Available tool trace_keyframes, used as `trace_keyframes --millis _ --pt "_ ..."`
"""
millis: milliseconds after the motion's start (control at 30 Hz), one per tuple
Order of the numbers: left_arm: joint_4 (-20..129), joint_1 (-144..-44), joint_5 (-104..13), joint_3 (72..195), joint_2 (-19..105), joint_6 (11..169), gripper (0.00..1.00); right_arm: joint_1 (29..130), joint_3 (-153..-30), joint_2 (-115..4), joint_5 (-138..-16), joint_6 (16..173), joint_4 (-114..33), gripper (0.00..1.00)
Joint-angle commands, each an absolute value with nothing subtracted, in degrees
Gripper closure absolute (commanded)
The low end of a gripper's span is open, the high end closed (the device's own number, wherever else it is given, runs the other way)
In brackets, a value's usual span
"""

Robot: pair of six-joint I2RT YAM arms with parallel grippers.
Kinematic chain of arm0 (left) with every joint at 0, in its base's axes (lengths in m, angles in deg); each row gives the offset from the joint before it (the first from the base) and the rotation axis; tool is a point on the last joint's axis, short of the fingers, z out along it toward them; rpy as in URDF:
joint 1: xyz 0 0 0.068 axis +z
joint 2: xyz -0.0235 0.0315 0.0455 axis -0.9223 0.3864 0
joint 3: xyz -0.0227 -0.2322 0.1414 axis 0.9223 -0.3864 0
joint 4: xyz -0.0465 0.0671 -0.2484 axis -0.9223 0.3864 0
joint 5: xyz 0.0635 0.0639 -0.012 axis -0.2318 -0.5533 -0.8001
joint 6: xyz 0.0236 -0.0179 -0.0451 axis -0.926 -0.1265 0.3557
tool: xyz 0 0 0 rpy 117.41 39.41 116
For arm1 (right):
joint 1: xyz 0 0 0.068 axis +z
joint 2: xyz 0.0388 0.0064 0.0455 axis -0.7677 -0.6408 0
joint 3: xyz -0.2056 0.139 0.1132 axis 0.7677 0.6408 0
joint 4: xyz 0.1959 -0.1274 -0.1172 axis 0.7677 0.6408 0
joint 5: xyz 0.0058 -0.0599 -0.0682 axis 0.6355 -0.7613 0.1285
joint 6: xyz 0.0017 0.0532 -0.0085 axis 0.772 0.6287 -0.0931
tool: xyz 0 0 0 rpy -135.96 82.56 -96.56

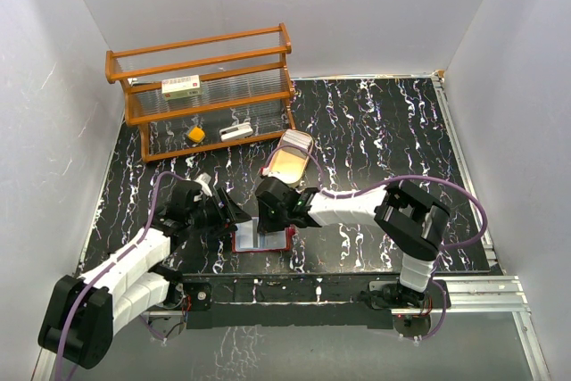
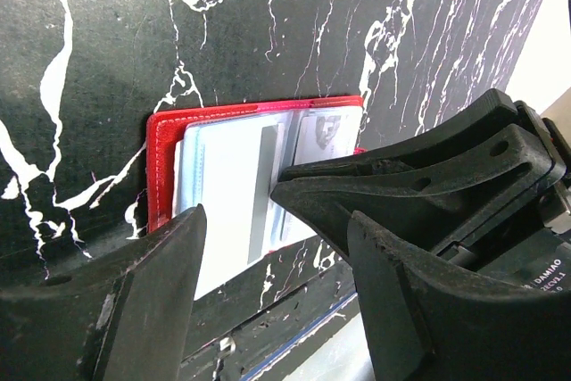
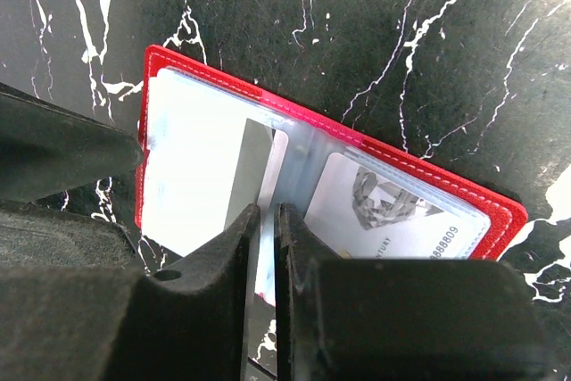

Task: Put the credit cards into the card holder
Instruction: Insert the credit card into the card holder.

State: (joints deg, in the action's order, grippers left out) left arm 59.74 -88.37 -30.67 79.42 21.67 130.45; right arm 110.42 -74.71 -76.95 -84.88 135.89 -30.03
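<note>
Card holder (image 3: 308,153) lies open flat on black marbled table (image 1: 375,131), near front edge, between both arms. Printed card (image 3: 384,207) in one clear pocket. White credit card (image 3: 252,167) with grey stripe lies beside centre fold, its edge running into right gripper (image 3: 265,220). Fingers nearly together, thin slit; cannot tell if pinched. Left gripper (image 2: 272,229) spread wide, empty, crowding holder's other side. Behind: tan oval tray (image 1: 291,160), then wooden rack (image 1: 205,86) with white box (image 1: 181,86).
</note>
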Motion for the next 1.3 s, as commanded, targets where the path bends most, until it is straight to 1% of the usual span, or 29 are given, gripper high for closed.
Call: trace_keyframes --millis 0,467,933,1267 --pt "59.1 -88.1 -29.3 78.4 20.5 130.9 0.37 110.7 -78.1 -77.9 -86.9 135.6 -28.2 0.88" --pt "59.5 -88.1 -29.6 80.1 23.5 128.7 0.36 110.9 -77.6 -82.5 -87.2 135.0 -24.7 0.97" --pt "62.3 -88.1 -31.5 81.4 23.6 127.0 0.36 111.2 -77.2 -82.0 -87.7 135.1 -25.2 0.98" --pt "58.4 -88.1 -30.8 79.0 24.6 128.6 0.35 111.3 -76.8 -81.7 -87.9 135.3 -25.9 0.98"
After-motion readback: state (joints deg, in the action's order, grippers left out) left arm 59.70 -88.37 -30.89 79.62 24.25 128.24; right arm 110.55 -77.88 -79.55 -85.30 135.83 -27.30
